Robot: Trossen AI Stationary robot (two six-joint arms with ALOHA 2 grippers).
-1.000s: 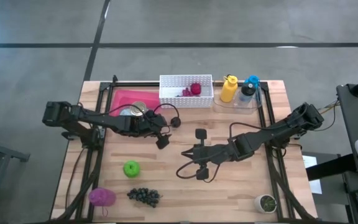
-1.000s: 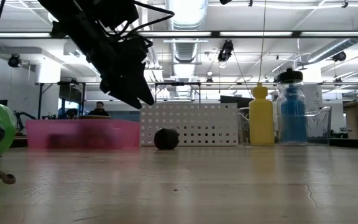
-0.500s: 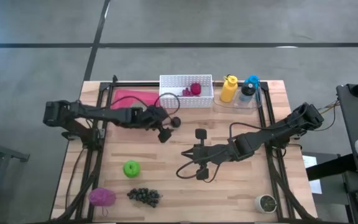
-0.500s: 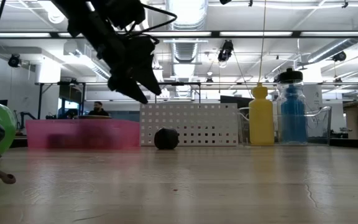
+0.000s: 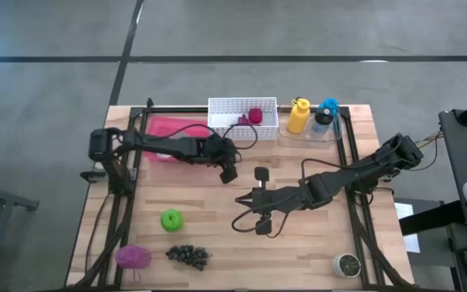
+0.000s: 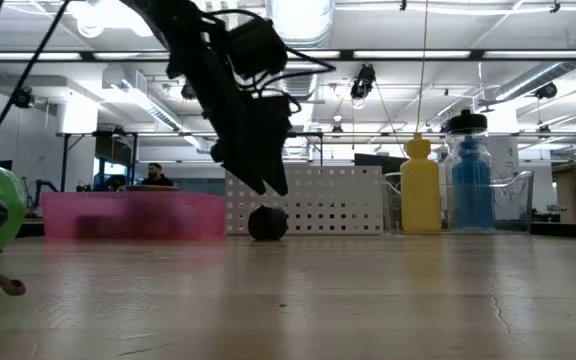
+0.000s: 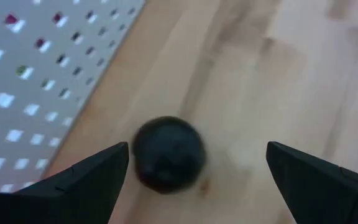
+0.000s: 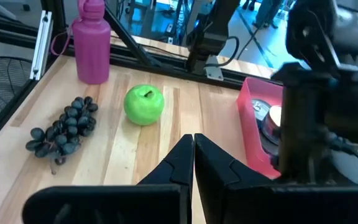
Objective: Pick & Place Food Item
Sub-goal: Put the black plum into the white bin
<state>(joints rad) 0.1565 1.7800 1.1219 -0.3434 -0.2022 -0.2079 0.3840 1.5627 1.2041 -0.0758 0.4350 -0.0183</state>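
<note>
The left gripper (image 5: 229, 172) hangs with fingers spread wide, grasping nothing. The dark round food item (image 7: 168, 154) lies on the table (image 5: 298, 251) directly beneath it, just beside the white perforated basket (image 5: 221, 127). The right gripper (image 5: 242, 199) is clenched empty, mid-table.

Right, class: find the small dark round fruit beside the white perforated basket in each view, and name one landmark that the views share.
High view: dark fruit mostly hidden under the left gripper.
Low view: centre, on the table.
Left wrist view: between the open jaws.
Right wrist view: not in it.
Shared landmark: white perforated basket.
</note>
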